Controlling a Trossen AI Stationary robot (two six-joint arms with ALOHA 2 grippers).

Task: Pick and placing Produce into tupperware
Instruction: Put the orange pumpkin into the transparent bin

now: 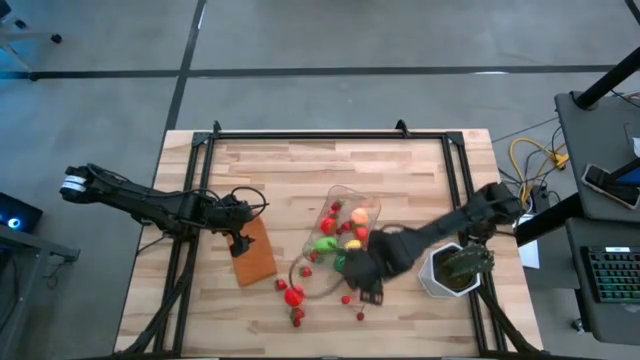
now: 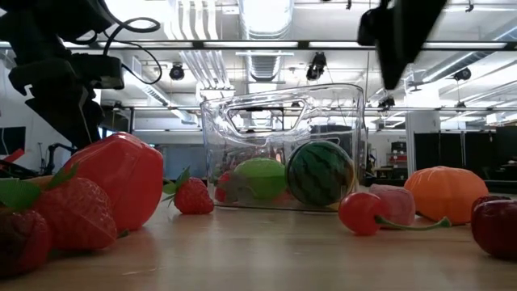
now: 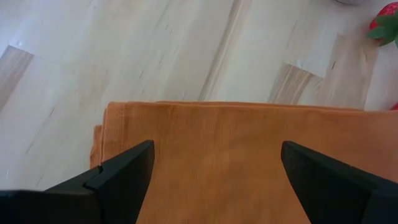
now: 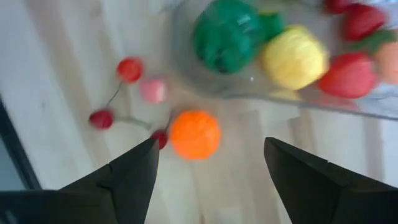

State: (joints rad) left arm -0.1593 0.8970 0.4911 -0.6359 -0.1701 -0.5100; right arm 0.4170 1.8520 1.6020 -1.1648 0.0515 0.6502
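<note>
The clear, colourless plastic tupperware (image 1: 343,238), rectangular with rounded corners, stood near the middle of the wooden bench (image 1: 300,165). It held a dark green toy watermelon (image 2: 321,174), a light green fruit (image 2: 259,178), a yellow fruit (image 4: 293,57) and several red strawberries (image 4: 348,74). More produce lay loose on the bench around it: a red cherry with a stem (image 2: 361,212), a pale pink piece (image 2: 395,201) and an orange toy fruit (image 2: 446,194) on one side of the container, and a large red faceted fruit (image 2: 118,179) and textured red strawberries (image 2: 69,212) on the other.

The right hand (image 1: 367,281) hovered just beside the container's near end. Its fingers (image 4: 127,177) stood apart and clamped nothing; the orange toy fruit lay on the bench below the gap between them, with cherries and the pink piece close by.

The left hand (image 1: 238,243) hung well apart from the container, over a flat brown-orange cloth rectangle (image 1: 254,252). Its fingers (image 3: 124,177) stood wide apart, holding nothing.

A green plant in a white angular pot (image 1: 452,270) stood at the bench's right edge.
</note>
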